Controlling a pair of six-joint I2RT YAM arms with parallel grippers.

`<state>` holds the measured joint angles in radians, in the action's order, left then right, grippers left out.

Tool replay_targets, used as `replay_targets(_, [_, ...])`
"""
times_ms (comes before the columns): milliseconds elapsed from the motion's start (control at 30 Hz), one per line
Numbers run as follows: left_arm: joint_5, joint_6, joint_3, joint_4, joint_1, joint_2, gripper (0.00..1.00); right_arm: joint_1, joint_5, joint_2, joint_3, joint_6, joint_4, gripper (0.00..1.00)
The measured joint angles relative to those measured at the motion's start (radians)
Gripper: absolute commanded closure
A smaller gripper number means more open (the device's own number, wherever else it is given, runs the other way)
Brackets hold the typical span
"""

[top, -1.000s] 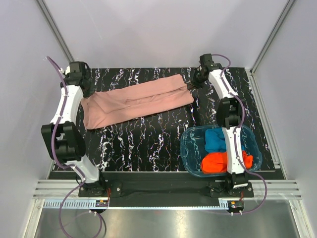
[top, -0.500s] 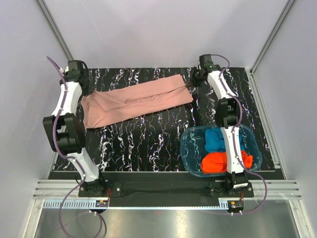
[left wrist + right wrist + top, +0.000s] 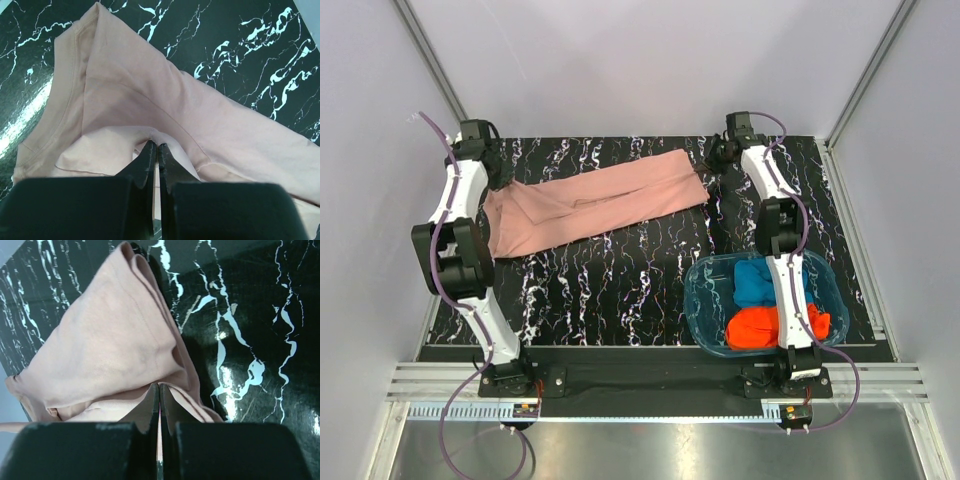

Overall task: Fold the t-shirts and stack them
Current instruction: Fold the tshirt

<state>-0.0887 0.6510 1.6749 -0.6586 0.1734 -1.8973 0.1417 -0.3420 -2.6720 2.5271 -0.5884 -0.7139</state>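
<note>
Overhead, the pink shirt (image 3: pixel 595 200) is lying as a long folded band across the far half of the black marbled table (image 3: pixel 620 290), slanting from lower left up to upper right, with creases running along its length. At the band's left end the left gripper (image 3: pixel 156 148) is pinching the cloth. Its two fingers are pressing together on a small pucker of fabric, with a stitched hem curving away beyond it in the left wrist view. The shirt is held up off the table around that pinch.

At the band's right end the right gripper (image 3: pixel 159 388) is also clamping the pink shirt, its fingers closing tight on the middle of the end edge. Folded layers are fanning away from the tips, and bare marbled tabletop is showing to the right.

On the near right of the table, apart from the pink shirt, a translucent blue tub (image 3: pixel 703 272) is sitting with the right arm passing over it. Inside, a crumpled blue shirt (image 3: pixel 752 280) is lying toward the far side, and a crumpled orange-red shirt (image 3: pixel 755 328) is resting on the near side.
</note>
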Motion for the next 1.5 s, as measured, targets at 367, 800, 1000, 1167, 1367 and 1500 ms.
replay_targets(367, [0.000,0.000,0.066,0.003,0.014,-0.075,1.00,-0.011,-0.019,-0.066,0.015,-0.033,0.022,0.95])
replay_targets(800, [0.005,-0.004,0.179,-0.029,0.018,-0.179,0.64,-0.014,-0.039,-0.095,0.076,-0.082,0.056,0.63])
replay_targets(1000, [-0.003,-0.039,0.270,-0.076,0.022,-0.159,0.49,-0.035,-0.034,-0.074,0.079,-0.073,-0.012,0.47])
replay_targets(1167, [0.078,-0.050,0.031,-0.042,0.013,0.019,0.51,-0.060,-0.017,0.036,0.014,-0.028,-0.125,0.43])
replay_targets(1367, [0.171,-0.048,-0.204,0.012,-0.036,0.080,0.60,-0.064,-0.020,0.335,-0.277,0.020,-0.136,0.43])
replay_targets(1500, [0.159,-0.048,-0.267,0.009,-0.079,0.077,0.54,-0.052,-0.024,0.491,-0.446,0.045,-0.111,0.43])
